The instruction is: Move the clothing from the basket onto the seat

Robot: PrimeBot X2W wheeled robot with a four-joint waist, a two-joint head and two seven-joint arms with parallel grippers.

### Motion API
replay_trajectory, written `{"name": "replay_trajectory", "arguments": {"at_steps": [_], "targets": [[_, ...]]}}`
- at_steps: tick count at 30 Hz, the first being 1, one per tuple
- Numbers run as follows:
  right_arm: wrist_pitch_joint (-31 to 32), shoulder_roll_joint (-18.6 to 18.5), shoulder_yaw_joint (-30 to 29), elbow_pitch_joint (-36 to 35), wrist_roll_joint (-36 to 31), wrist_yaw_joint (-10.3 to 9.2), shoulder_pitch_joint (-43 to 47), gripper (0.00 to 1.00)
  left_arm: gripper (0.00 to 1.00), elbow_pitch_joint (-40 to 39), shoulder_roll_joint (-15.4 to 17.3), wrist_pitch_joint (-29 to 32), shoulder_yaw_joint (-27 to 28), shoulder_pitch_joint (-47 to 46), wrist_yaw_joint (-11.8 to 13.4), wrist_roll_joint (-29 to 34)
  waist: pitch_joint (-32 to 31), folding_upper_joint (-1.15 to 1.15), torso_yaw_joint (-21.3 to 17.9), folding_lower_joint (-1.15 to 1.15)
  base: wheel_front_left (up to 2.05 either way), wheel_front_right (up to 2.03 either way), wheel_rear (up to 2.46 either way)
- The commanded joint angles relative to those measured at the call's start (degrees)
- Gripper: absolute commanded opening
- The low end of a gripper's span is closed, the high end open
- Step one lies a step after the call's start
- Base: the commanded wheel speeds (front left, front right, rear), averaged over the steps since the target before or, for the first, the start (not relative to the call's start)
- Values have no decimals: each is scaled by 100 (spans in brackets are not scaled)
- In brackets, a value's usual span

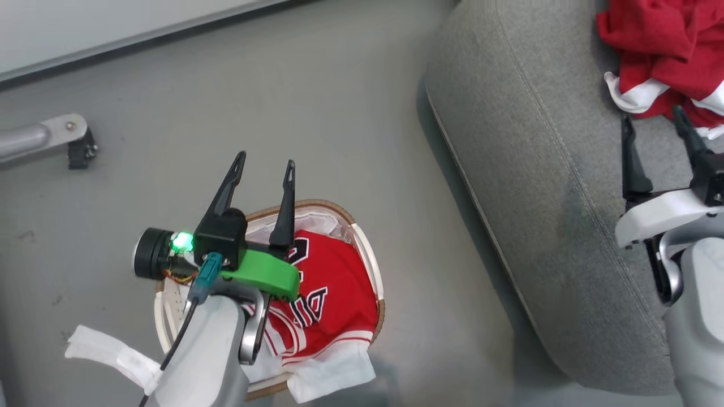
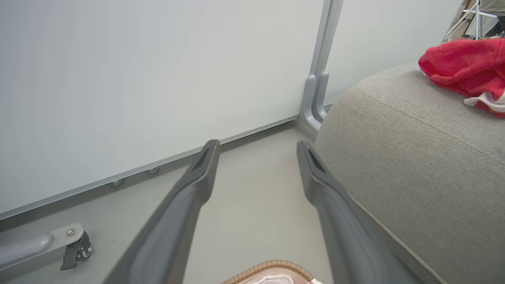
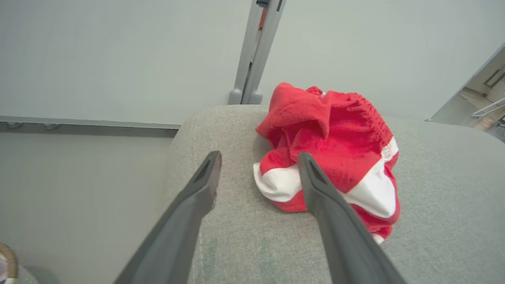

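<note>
Grey floor [image 1: 339,113], basket [image 1: 370,265] just beside the seat [image 1: 537,169]: one red garment [image 1: 667,51] lies on the seat.
Right gripper [image 1: 650,115] and left gripper [image 1: 266,158] both hold their jaws spread and empty; your next move is probably lowering the left onto the jersey [image 1: 334,282] in the basket.

I am seeing soft, even, bright light from above in all three views. The large grey fabric-upholstered seat [image 1: 526,141] is casting a faint shadow along its edge onto the smooth grey floor [image 1: 283,113]. The long dark fingers [image 2: 177,221] of the left gripper [image 2: 257,144] are blurring near the lens.
</note>
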Motion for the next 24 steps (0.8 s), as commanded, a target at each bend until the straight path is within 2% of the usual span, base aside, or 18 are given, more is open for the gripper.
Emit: {"name": "replay_trajectory", "arguments": {"at_steps": [1, 8, 12, 18, 24], "targets": [[-1, 71, 20, -77, 125, -8, 186, 100, 100, -8, 5, 5, 88, 180, 23, 40, -598, 0, 474, 0, 0, 0, 0], [-1, 407, 324, -175, 307, -8, 728, 100, 100, 64, -2, 5, 615, 793, 103, 16, -1138, 0, 940, 0, 0, 0, 0], [-1, 558, 358, -117, 401, -8, 955, 100, 100, 153, -5, 5, 897, 1088, 15, -33, -1355, 0, 1122, 0, 0, 0, 0], [-1, 746, 314, 12, 431, -8, 1208, 100, 100, 243, -7, 5, 1336, 1479, 4, -129, -1641, 0, 1240, 0, 0, 0, 0], [-1, 844, 303, 58, 415, -8, 1521, 100, 100, 141, -7, 5, 1477, 1882, -21, -226, -1931, 0, 1299, 0, 0, 0, 0]]}}
